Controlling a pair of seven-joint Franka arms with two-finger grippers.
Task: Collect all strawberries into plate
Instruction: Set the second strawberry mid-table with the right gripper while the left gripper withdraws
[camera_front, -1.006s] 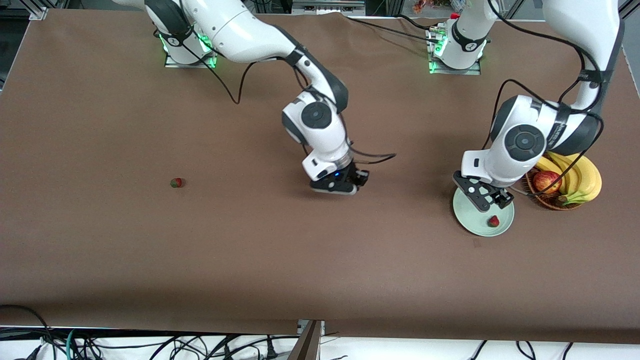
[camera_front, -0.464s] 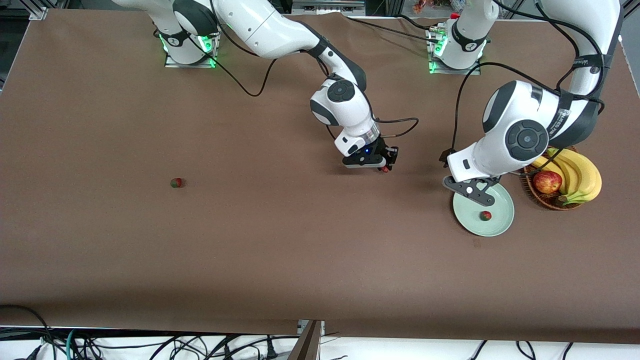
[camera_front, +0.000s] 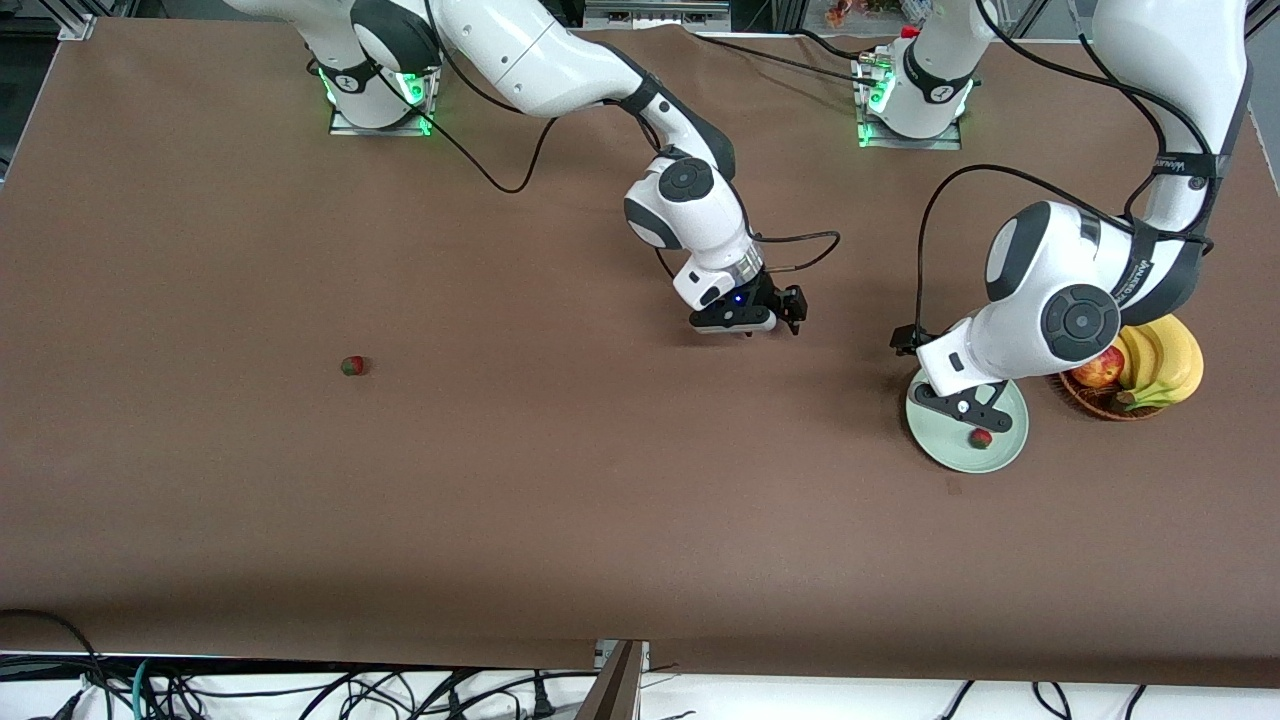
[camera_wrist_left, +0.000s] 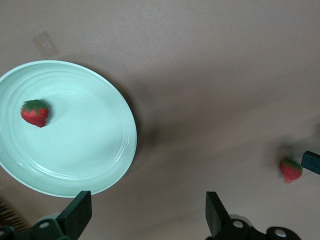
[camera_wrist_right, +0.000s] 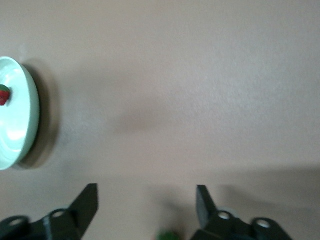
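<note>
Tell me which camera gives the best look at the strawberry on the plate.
The left wrist view: the strawberry shows large and whole on the plate, leafy top and all. The front view shows it as a small red spot beside the left gripper. The right wrist view catches only a sliver at the picture's edge.

You see a brown woven wicker basket (camera_front: 1092, 402) sitting on the brown bench (camera_front: 500, 480) at the left arm's end. It holds a red-yellow apple (camera_front: 1100, 368) and a bunch of yellow bananas (camera_front: 1165, 362). Below the bench's near edge, black cables (camera_front: 300, 690) lie tangled.
</note>
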